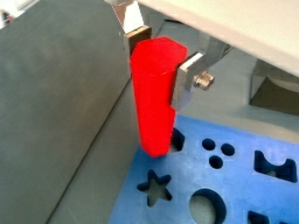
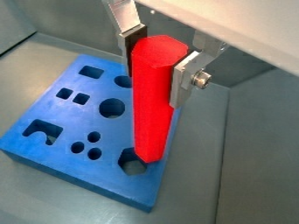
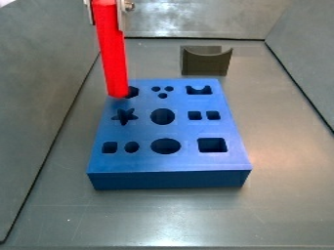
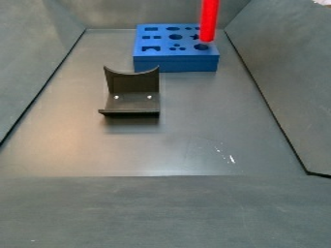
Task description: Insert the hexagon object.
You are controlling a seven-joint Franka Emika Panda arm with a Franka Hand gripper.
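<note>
So the grey floor (image 4: 168, 145) is the biggest thing here, with the blue block (image 3: 170, 146) sitting on it, full of cut-out holes: a star, circles, squares, a notched one. Most holes look empty. The fixture (image 4: 130, 92) stands well apart from the block. The hexagon object (image 2: 152, 96) is upright near a corner hole of the block, its lower tip still above the block, off to one side of the opening. The gripper (image 2: 158, 61) is clamped on its upper end, silver fingers (image 2: 187, 74) pressing both sides. No readable writing anywhere.
</note>
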